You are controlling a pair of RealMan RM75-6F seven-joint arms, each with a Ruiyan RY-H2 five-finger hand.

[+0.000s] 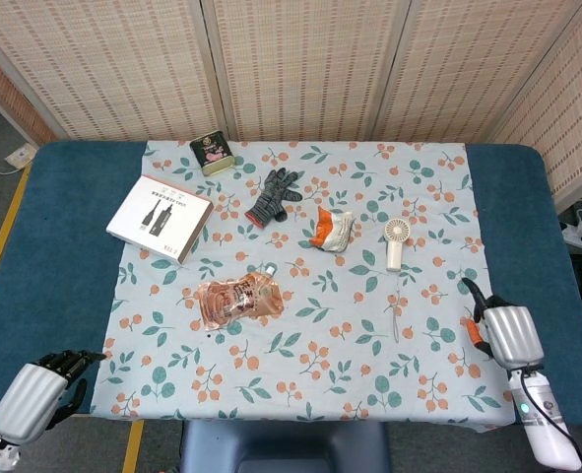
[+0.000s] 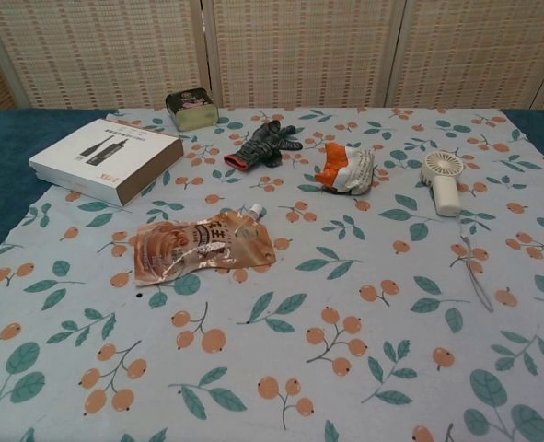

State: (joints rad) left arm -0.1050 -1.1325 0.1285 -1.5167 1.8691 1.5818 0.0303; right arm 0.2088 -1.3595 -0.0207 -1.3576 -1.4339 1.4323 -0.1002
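A: Entry one, right robot hand [image 1: 502,330]?
B: At the right edge of the floral leaf-and-berry tablecloth [image 1: 300,394], over its lower corner. Hand partly open, nothing gripped. Seen in the head view only.

A: Nearest item?
B: Small white handheld fan with a round head [image 1: 396,241], lying flat on the cloth, well apart from that robot hand; bare patterned cloth lies between them. A thin dark wire-like piece [image 1: 394,320] lies below the fan; too small to tell what it is.

A: Left robot hand [image 1: 36,392]?
B: Off the cloth, at the near left edge of the blue counter [image 1: 59,296]. Fingers curled, holding nothing.

A: Remaining stock?
B: White flat cardboard box with a picture of two bottle shapes near the cloth's left edge; small green tin [image 1: 212,154] at the far edge; dark grey knitted glove [image 1: 273,195]; crumpled orange-and-white packet [image 1: 332,229]; orange-brown spouted pouch [image 1: 237,298] near centre. The near half of the cloth is open.
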